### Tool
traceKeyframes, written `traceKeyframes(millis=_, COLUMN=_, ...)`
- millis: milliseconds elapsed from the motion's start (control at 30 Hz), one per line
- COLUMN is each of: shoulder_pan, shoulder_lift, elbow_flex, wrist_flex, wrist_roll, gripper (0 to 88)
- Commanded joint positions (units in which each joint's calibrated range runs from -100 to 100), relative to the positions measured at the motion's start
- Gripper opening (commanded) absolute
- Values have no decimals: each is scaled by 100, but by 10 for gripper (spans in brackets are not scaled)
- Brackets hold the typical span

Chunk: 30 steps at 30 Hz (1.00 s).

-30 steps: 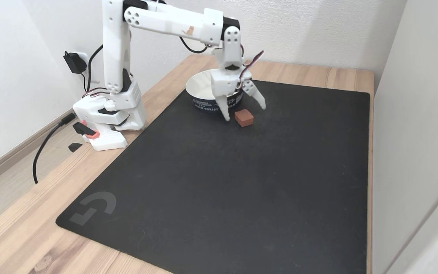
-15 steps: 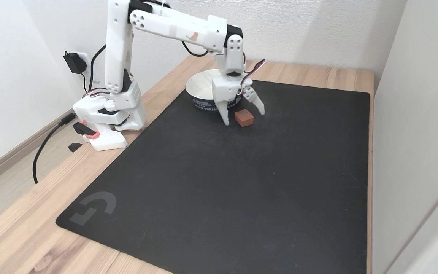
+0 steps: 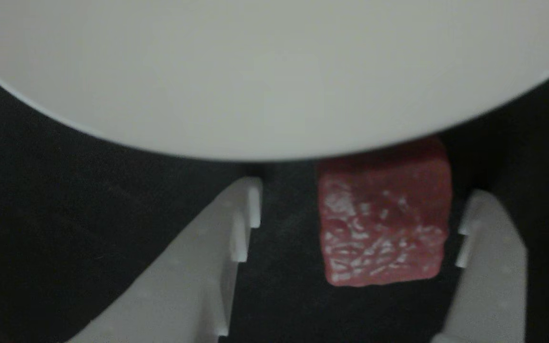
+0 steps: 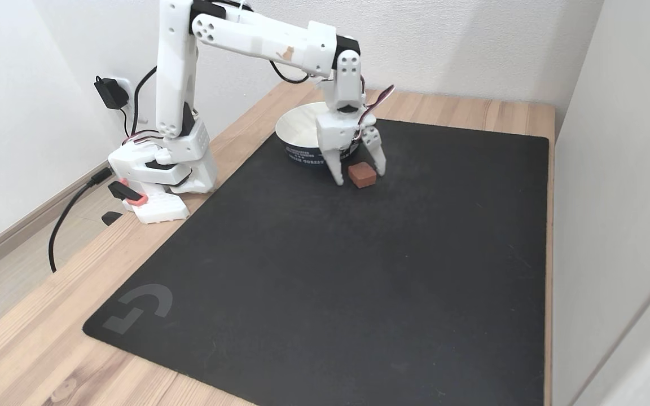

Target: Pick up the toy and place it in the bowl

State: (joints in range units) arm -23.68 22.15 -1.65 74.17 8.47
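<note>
Between the gripper's (image 4: 359, 176) two white fingers sits the toy (image 4: 363, 174), a small red cube resting on the black mat (image 4: 325, 270), not yet lifted. The jaws are spread and straddle it. In the other view the toy (image 3: 383, 216) lies much nearer the right-hand finger (image 3: 486, 267), with only a thin dark gap left there, while a wider strip of mat separates it from the left-hand finger (image 3: 212, 267); neither finger clearly touches it. Just behind the gripper stands the bowl (image 4: 294, 125), its pale rim (image 3: 265, 76) looming right above the cube in the other view, and no toy lies inside as far as the fixed view shows. So the approach looks done. Closing on the cube, lifting it, carrying it the short way back over the rim and letting go all remain, by my reading.
</note>
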Motion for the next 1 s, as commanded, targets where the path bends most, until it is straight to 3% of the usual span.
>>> traceKeyframes(millis=0, shoulder_pan=47, shoulder_lift=-10, elbow_flex=-137, wrist_flex=-84, wrist_roll=-12, gripper=222)
traceKeyframes(millis=233, shoulder_pan=30, shoulder_lift=-10, elbow_flex=-146, wrist_flex=-84, wrist_roll=9, gripper=217)
traceKeyframes(millis=433, shoulder_pan=-4, shoulder_lift=-10, elbow_flex=-119, wrist_flex=-296, wrist_roll=9, gripper=22)
traceKeyframes(millis=967, shoulder_pan=-154, shoulder_lift=-268, elbow_flex=-1191, wrist_flex=-380, wrist_roll=-17, gripper=24)
